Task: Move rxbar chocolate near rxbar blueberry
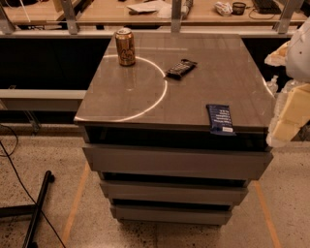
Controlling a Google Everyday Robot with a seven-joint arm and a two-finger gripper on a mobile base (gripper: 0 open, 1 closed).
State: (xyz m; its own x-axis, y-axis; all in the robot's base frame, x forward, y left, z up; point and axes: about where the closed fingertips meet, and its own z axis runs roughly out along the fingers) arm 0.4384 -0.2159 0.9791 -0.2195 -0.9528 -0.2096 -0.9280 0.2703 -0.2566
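Note:
The rxbar chocolate (180, 69) is a black wrapped bar lying at an angle on the grey cabinet top (145, 101), right of centre towards the back. The rxbar blueberry (220, 118) is a dark-blue wrapped bar lying at the front right, its near end just over the front edge. My gripper (286, 114) is a pale shape at the right edge of the view, beside the cabinet's right side and to the right of the blue bar. It holds nothing and is well away from the black bar.
A gold drink can (125, 46) stands upright at the back left of the top. The cabinet has drawers (174, 162) below. A railing and desks (145, 9) lie behind. A black pole (38, 206) and cables lie on the floor at left.

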